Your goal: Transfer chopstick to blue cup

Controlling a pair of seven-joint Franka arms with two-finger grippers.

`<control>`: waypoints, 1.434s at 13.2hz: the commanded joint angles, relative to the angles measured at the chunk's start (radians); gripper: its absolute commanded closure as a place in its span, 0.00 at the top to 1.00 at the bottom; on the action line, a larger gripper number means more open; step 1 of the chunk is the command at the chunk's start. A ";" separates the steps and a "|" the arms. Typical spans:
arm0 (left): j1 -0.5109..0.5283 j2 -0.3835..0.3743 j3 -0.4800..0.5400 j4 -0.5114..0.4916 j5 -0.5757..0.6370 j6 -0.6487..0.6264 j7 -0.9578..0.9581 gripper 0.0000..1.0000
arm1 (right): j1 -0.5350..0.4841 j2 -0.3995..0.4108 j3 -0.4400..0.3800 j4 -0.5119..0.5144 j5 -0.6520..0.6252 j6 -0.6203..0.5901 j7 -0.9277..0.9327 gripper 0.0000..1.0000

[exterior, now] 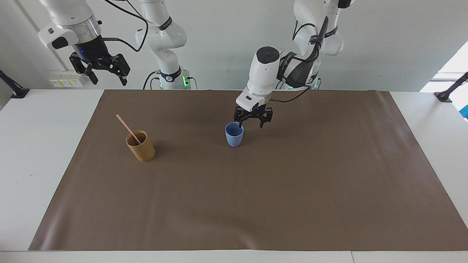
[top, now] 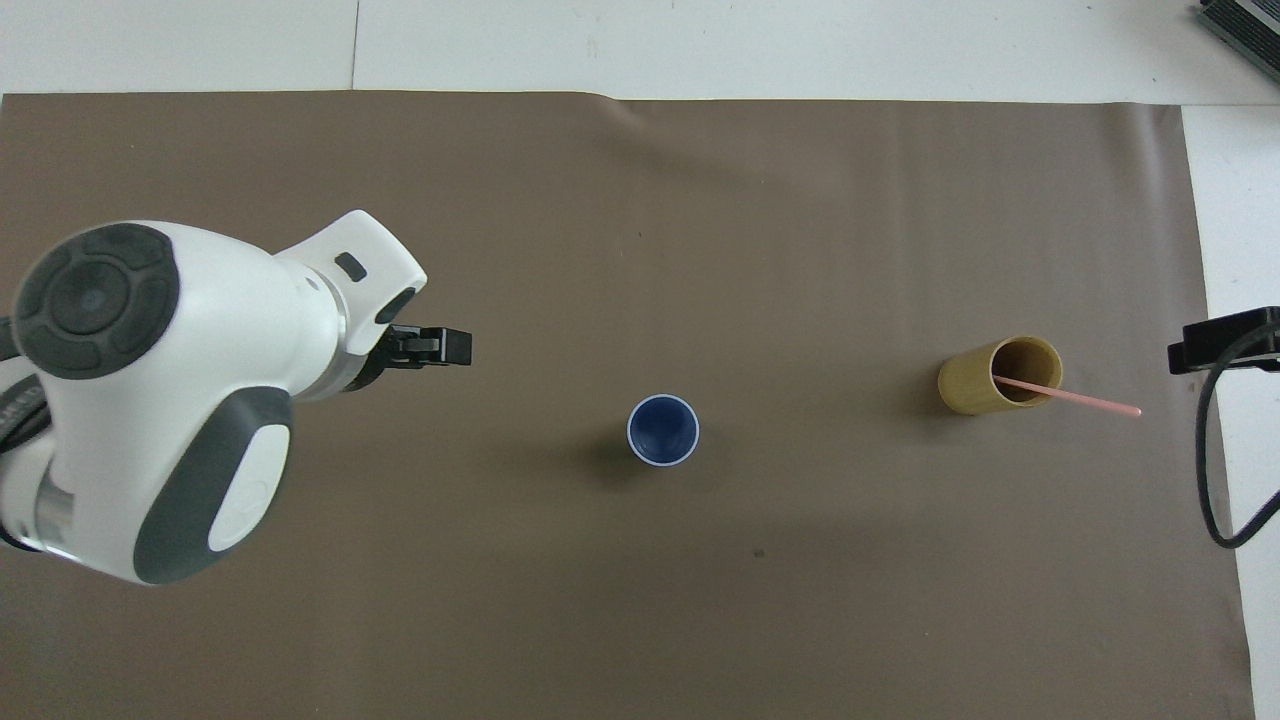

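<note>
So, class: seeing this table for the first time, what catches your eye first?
The left gripper, open, hangs above the mat beside the empty blue cup mid-table. Toward the right arm's end, the pink chopstick leans out of the tan cup. The right gripper waits open, raised at that end.

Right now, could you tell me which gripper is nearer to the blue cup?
Left. The left gripper hangs open high above the mat, off to the side of the blue cup; the right gripper waits, open, high at its own end.
</note>
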 commanded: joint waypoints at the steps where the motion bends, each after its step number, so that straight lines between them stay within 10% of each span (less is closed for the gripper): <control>1: 0.104 -0.005 -0.011 0.099 0.006 -0.103 0.080 1.00 | -0.005 -0.015 0.003 -0.083 0.005 0.020 -0.238 1.00; 7: 0.258 0.004 -0.010 0.324 0.037 -0.353 0.292 1.00 | -0.005 -0.006 0.003 -0.306 -0.103 0.232 -0.774 1.00; 16: 0.297 -0.002 -0.011 0.366 0.034 -0.477 0.346 1.00 | -0.016 0.019 0.002 -0.519 -0.230 0.384 -0.928 1.00; 19: 0.297 -0.008 -0.013 0.358 0.029 -0.493 0.340 1.00 | -0.014 0.017 0.002 -0.519 -0.232 0.361 -0.945 0.74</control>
